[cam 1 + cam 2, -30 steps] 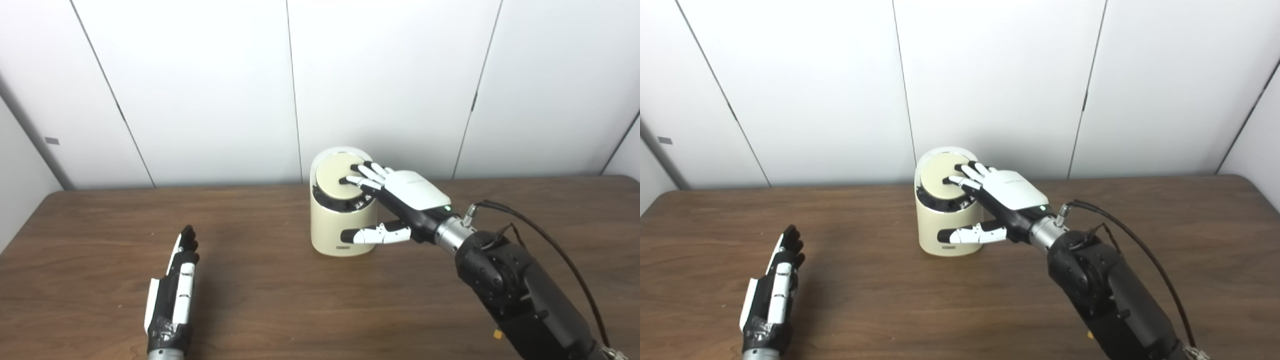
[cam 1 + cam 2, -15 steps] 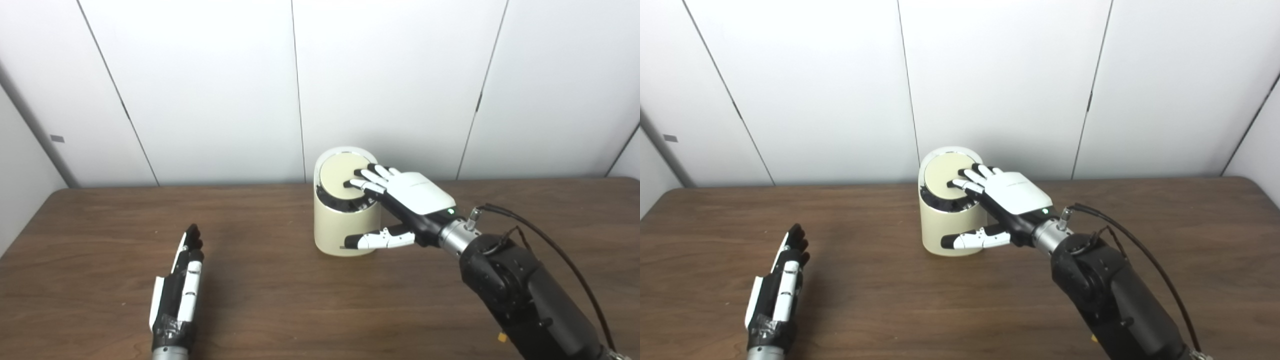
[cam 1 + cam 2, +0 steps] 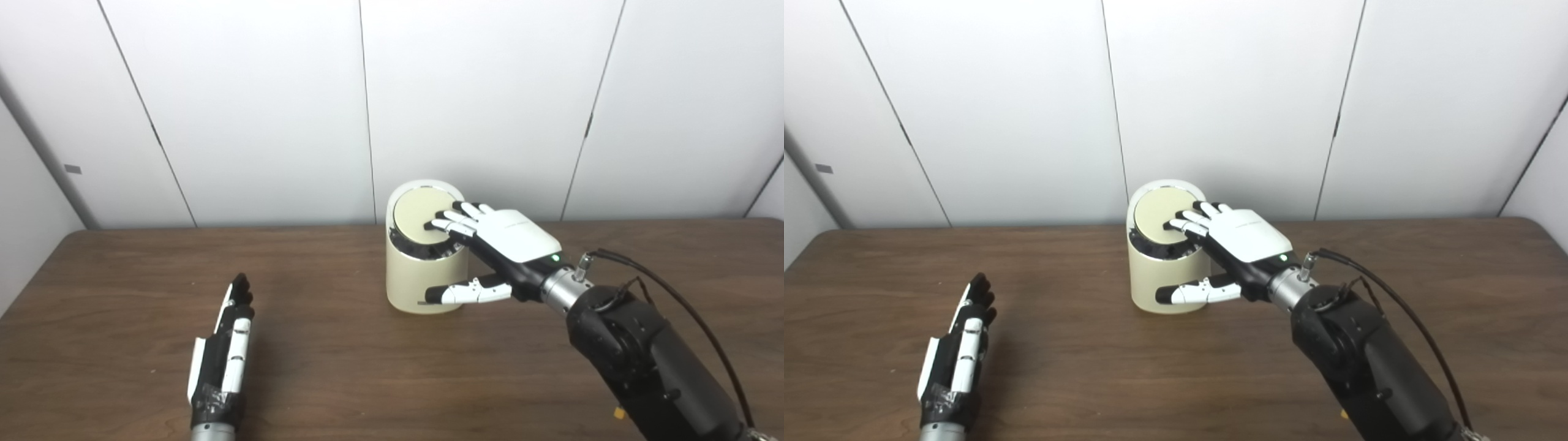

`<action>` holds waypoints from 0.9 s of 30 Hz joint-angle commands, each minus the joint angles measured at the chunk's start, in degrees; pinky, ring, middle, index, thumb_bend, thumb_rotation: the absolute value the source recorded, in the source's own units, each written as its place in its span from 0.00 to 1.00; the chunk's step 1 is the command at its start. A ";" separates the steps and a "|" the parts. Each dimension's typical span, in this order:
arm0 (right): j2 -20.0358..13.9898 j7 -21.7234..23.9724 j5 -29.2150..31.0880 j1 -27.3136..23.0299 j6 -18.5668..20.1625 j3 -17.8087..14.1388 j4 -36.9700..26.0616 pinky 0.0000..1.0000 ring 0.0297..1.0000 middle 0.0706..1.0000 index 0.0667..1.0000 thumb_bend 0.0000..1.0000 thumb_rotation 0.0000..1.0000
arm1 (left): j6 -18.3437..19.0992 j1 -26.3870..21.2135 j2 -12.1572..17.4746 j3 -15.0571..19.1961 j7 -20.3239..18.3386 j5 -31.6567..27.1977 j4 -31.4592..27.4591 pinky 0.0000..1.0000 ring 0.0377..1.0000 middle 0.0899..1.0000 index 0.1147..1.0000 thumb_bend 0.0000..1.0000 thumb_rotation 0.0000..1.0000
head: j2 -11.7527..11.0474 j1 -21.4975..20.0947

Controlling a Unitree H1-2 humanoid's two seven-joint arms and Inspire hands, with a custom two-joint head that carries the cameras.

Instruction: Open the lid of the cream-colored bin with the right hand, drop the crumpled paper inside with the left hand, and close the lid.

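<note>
Right hand [image 3: 502, 245] is laid over the cream-colored bin [image 3: 425, 278], palm down, its fingers [image 3: 454, 219] spread and resting on the right part of the round lid [image 3: 419, 211], holding nothing, while the thumb [image 3: 468, 292] juts out low across the bin's front wall near its base. The lid sits tilted toward us, and a dark crescent of glossy rim shows under its near edge, just below the fingertips. Behind the hand there is only the white panelled wall [image 3: 478, 92]; the dark cable [image 3: 674, 306] loops off the wrist to its right, clear of the bin. Over on the far side, well apart from the bin, the left hand [image 3: 958, 352] lies edge-up on the brown table [image 3: 1090, 367], fingers straight and pressed together, gripping nothing, nothing between it and the bin but bare wood. No crumpled paper shows anywhere on the table; whether it lies inside the bin I cannot tell. Compared with a second ago, the lid has stayed shut and the dark rim below it looks about as wide, the right fingers have stayed on the lid's right side, and the whole scene has slid a touch rightward, so the head camera has shifted; the left hand has not stirred from its spot.
</note>
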 commanded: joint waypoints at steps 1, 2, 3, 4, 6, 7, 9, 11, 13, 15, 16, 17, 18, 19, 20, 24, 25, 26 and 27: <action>-1.06 2.18 -0.41 -0.81 -0.21 0.40 0.77 1.00 1.00 0.91 0.88 0.68 1.00 | -0.39 2.11 -2.05 -1.29 0.22 -0.51 1.89 1.00 1.00 1.00 1.00 0.36 0.88 | 0.07 0.06; -1.05 2.26 -0.36 -0.87 -0.23 0.38 0.87 1.00 1.00 0.91 0.88 0.68 1.00 | -0.36 2.11 -2.18 -1.26 0.38 -0.41 1.83 1.00 1.00 1.00 1.00 0.36 0.89 | 0.08 0.12; -1.04 2.38 -0.33 -0.91 -0.17 0.36 0.91 1.00 1.00 0.91 0.88 0.67 1.00 | -0.27 2.11 -2.32 -1.24 0.58 -0.28 1.73 1.00 1.00 1.00 1.00 0.36 0.89 | 0.02 0.17; -1.01 2.42 -0.33 -0.95 -0.14 0.33 0.92 1.00 1.00 0.91 0.88 0.67 1.00 | -0.23 2.07 -2.42 -1.20 0.69 -0.27 1.74 1.00 1.00 1.00 1.00 0.36 0.90 | 0.00 0.20; -0.93 2.33 -0.31 -1.00 -0.11 0.22 0.86 1.00 1.00 0.93 0.89 0.68 1.00 | -0.04 2.06 -2.52 -1.19 0.82 -0.15 1.69 1.00 1.00 1.00 1.00 0.36 0.90 | 0.08 0.26; -0.85 2.22 -0.20 -1.01 -0.12 0.08 0.75 1.00 1.00 0.94 0.90 0.68 1.00 | -0.05 2.03 -2.52 -1.19 0.72 -0.29 1.73 1.00 1.00 1.00 1.00 0.36 0.90 | 0.09 0.25; -0.62 1.86 -0.02 -1.07 -0.15 -0.27 0.29 1.00 1.00 0.97 0.92 0.68 1.00 | -0.56 1.95 -2.39 -1.27 0.40 -0.43 2.04 1.00 1.00 1.00 1.00 0.35 0.89 | 0.09 0.25; -0.25 1.01 0.29 -0.99 -0.35 -0.81 -0.13 1.00 1.00 0.99 0.94 0.67 1.00 | -0.78 1.88 -2.30 -1.30 0.26 -0.46 2.33 1.00 1.00 1.00 1.00 0.37 0.88 | 0.11 0.28; 0.19 0.29 0.67 -0.91 -0.44 -1.38 -0.52 1.00 1.00 1.00 0.96 0.67 1.00 | -0.65 1.85 -2.33 -1.28 0.30 -0.51 2.40 1.00 1.00 1.00 1.00 0.37 0.87 | 0.11 0.28; 0.61 -0.48 1.18 -0.90 -0.99 -1.96 -0.89 1.00 1.00 1.00 0.97 0.67 1.00 | -0.25 1.87 -2.40 -1.30 0.42 -0.48 2.25 1.00 1.00 1.00 1.00 0.37 0.86 | 0.11 0.28; 0.81 -0.88 1.51 -0.91 -1.30 -2.26 -1.12 1.00 1.00 1.00 0.97 0.67 1.00 | 0.06 1.90 -2.47 -1.30 0.50 -0.48 2.11 1.00 1.00 1.00 1.00 0.38 0.84 | 0.11 0.28; 0.97 -1.20 1.78 -0.88 -1.54 -2.54 -1.45 1.00 1.00 1.00 0.98 0.67 1.00 | 0.26 1.98 -2.53 -1.32 0.56 -0.44 1.96 1.00 1.00 1.00 1.00 0.38 0.84 | 0.17 0.26; 1.09 -1.36 1.93 -0.84 -1.69 -2.74 -1.66 1.00 1.00 1.00 0.98 0.67 1.00 | 0.37 2.04 -2.57 -1.34 0.60 -0.41 1.87 1.00 1.00 1.00 1.00 0.38 0.84 | 0.17 0.26; 1.24 -1.41 2.03 -0.83 -1.68 -2.94 -1.97 1.00 1.00 1.00 0.99 0.67 1.00 | 0.20 2.04 -2.50 -1.37 0.58 -0.30 2.03 1.00 1.00 1.00 1.00 0.38 0.83 | 0.17 0.26; 1.38 -1.50 2.16 -0.84 -1.69 -3.14 -2.26 1.00 1.00 1.00 0.99 0.67 1.00 | -0.03 2.05 -2.40 -1.42 0.53 -0.15 2.21 1.00 1.00 1.00 1.00 0.38 0.83 | 0.17 0.26; 1.80 -1.28 2.10 -1.10 -1.34 -3.69 -3.69 1.00 1.00 1.00 1.00 0.67 1.00 | 0.07 2.08 -2.22 -1.55 0.17 -0.33 2.05 1.00 1.00 1.00 1.00 0.38 0.81 | 0.30 0.30; 1.91 -1.18 2.01 -1.19 -1.23 -3.81 -3.86 1.00 1.00 1.00 1.00 0.67 1.00 | 0.13 2.10 -2.22 -1.55 0.15 -0.40 2.01 1.00 1.00 1.00 1.00 0.38 0.81 | 0.38 0.30; 2.01 -1.11 1.92 -1.29 -1.17 -3.91 -3.95 1.00 1.00 1.00 1.00 0.67 1.00 | 0.01 2.10 -2.15 -1.59 0.11 -0.30 2.11 1.00 1.00 1.00 1.00 0.38 0.80 | 0.36 0.35; 2.10 -1.04 1.82 -1.39 -1.09 -4.03 -3.98 1.00 1.00 1.00 1.00 0.67 1.00 | -0.04 2.08 -2.07 -1.62 -0.02 -0.38 2.22 1.00 1.00 1.00 1.00 0.39 0.80 | 0.36 0.35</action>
